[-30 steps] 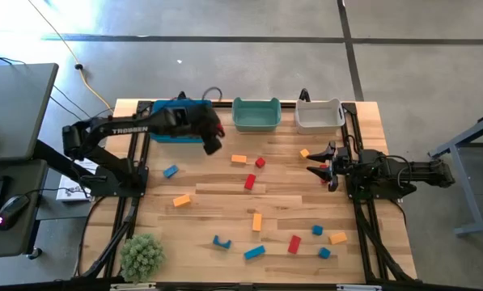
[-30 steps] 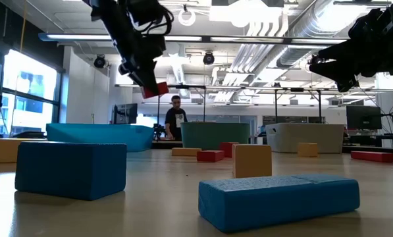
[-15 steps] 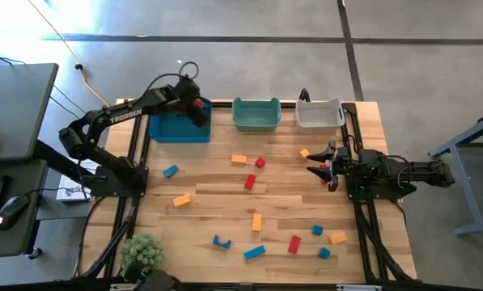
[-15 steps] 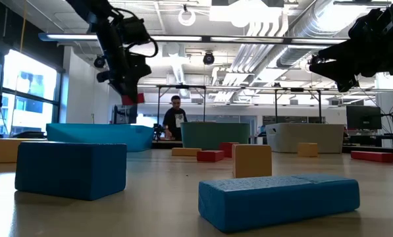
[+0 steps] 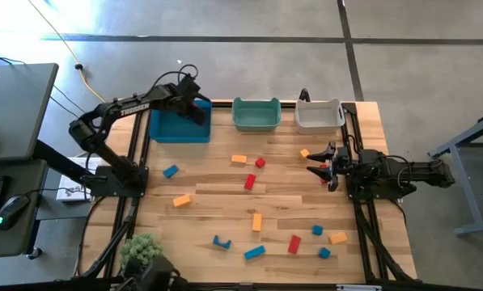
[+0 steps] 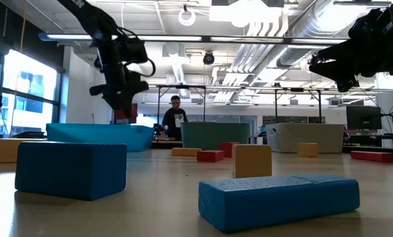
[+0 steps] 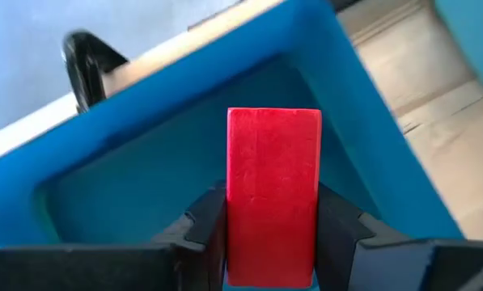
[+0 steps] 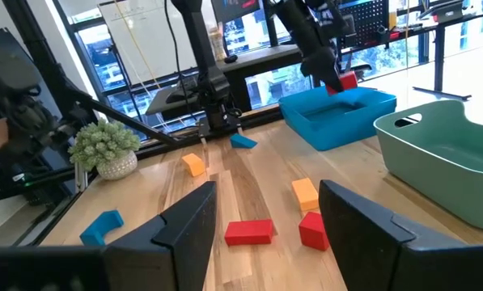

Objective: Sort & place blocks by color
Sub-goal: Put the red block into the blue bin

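1. Right, left gripper (image 7: 272, 242) is over the blue bin (image 5: 179, 127) at the worktop's (image 5: 225, 202) far-left corner, its fingers (image 7: 202, 226) clamped on a red block (image 7: 273, 194).
2. In the left wrist view the block's long axis runs straight out along the fingers, its free end pointing into the bin's interior. Only the near end is pinched.
3. The key relation: bin floor lies directly beyond the block, walls on all sides of it. I judge a release here lands it inside; no sideways shift needed.
4. In the low view the gripper hangs above the bin rim, so the block is not yet in contact with the floor.
5. Right gripper (image 5: 315, 167) is parked at the right edge of the worktop, fingers partly open, holding nothing.
6. The rest of the blocks lie scattered on the worktop: a red bar (image 5: 250, 183), a red cube (image 5: 260, 162), an orange bar (image 5: 239, 158) mid-table, more toward the near edge. The teal bin (image 5: 256, 114) and white bin (image 5: 319, 115) sit along the far edge.
7. The right arm is nearer the orange cube (image 5: 304, 153).
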### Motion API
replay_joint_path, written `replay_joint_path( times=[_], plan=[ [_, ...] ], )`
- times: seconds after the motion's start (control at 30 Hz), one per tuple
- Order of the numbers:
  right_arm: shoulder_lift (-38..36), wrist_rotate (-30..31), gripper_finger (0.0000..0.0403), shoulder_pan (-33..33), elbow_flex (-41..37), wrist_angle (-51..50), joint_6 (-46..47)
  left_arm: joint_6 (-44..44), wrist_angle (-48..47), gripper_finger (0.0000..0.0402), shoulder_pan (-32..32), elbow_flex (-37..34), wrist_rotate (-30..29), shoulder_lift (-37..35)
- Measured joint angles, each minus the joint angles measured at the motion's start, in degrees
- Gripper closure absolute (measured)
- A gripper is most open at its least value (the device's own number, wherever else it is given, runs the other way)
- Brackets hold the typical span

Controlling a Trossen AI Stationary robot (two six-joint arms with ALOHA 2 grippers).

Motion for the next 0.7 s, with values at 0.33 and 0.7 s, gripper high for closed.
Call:
replay_joint_path(
  times=[0.33, 0.7],
  plan=[
    [0.0, 2.5, 0.0195, 0.0, 0.0, 0.9, 6.6, -3.9, -0.1, 0.0297, -0.3, 0.0, 0.4, 5.2],
    [0.0, 13.9, 0.0195, 0.0, 0.0, 8.0, 13.9, -4.0, -0.5, 0.0244, -0.3, 0.0, 0.4, 5.2]
  ],
)
